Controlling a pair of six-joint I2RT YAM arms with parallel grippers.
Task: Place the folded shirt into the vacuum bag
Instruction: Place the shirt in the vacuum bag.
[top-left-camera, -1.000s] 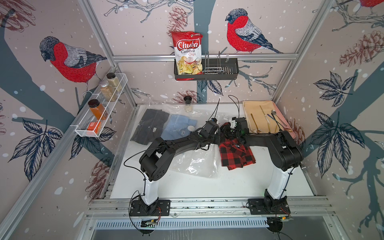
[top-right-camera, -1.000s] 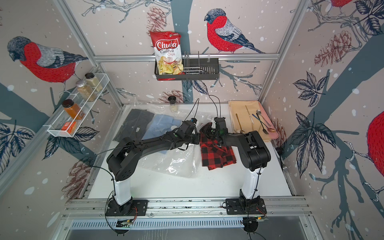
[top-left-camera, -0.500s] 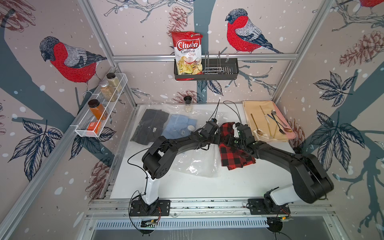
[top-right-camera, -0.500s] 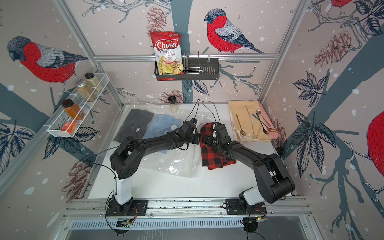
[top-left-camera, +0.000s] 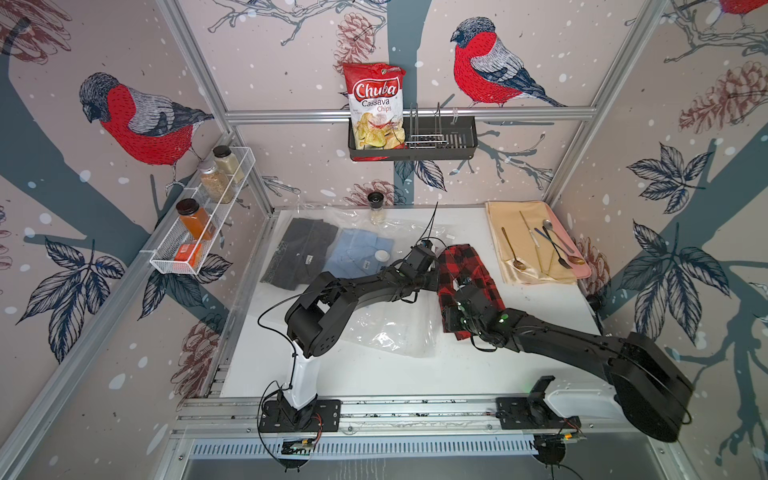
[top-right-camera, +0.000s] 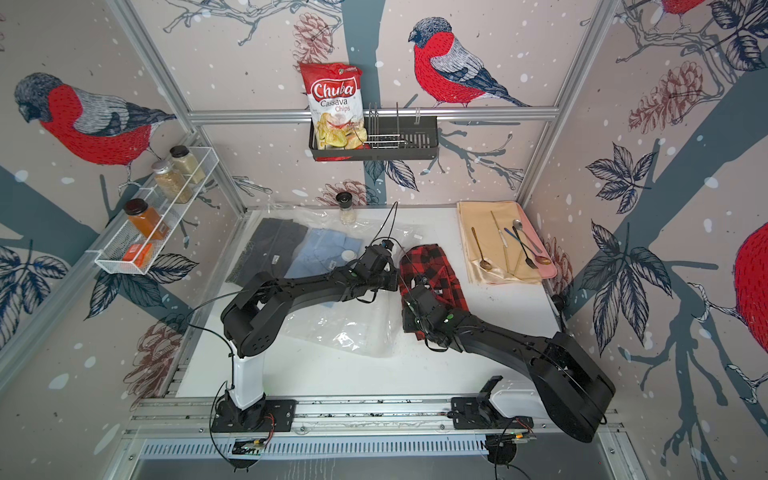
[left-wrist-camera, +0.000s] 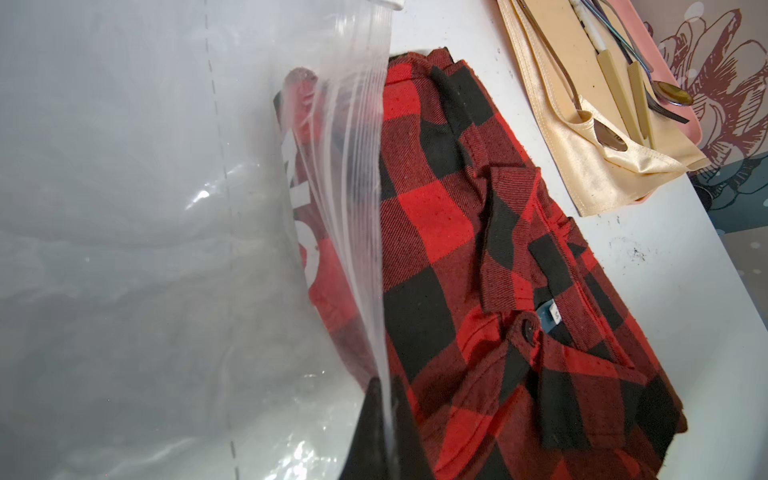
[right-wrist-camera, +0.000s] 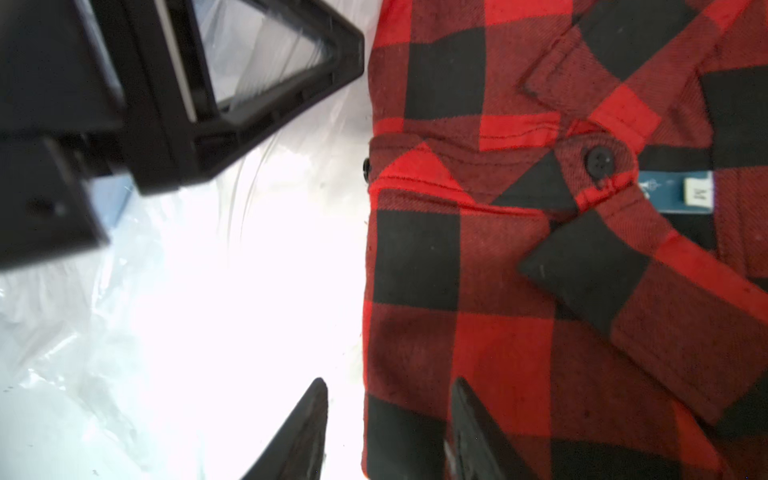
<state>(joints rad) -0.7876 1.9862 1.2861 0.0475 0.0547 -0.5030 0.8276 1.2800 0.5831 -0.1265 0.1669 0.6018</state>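
Red-checked shirt (top-left-camera: 465, 282) now lies folded; my right gripper (right-wrist-camera: 386, 386), drawn back, spreads astride its edge; left gripper (left-wrist-camera: 382, 392) pinches the vacuum bag (top-left-camera: 390, 328) lip, so sliding in looks next.

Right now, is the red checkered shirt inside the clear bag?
Outside, mostly: the shirt lies bare on the table beside the lifted mouth of the bag; whether one shirt edge is inside, I cannot tell.

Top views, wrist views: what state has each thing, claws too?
vacuum bag: mouth edge lifted
plaid shirt: folded, lying mostly outside the bag
blue shirt: folded, inside bag
grey shirt: folded, inside bag
left claw: shut on bag's edge
right claw: open, astride plaid shirt's edge
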